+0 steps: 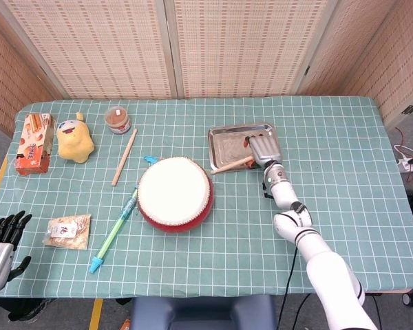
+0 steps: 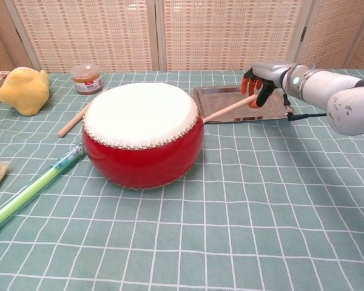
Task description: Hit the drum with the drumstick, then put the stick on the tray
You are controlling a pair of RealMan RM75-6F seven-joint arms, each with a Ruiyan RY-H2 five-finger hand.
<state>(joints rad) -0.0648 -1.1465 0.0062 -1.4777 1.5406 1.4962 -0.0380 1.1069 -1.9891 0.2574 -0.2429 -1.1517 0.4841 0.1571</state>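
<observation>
Our right hand [image 2: 259,82], fingers apart, hovers over the drumstick [image 2: 230,110]; its tip at the tray's front-left corner, it could roll onto the desk.

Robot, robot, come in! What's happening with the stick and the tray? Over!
Right hand over tray, fingers spread. Drumstick lying over tray, tip at front-left corner. Left hand idle at table corner. Nothing blocking.

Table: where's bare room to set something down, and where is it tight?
Free: the table's whole stretch right of the tray, and the front strip below the drum. Tight: the left side, with cracker box, yellow toy, jar, spare stick, pen and snack packet.
</observation>
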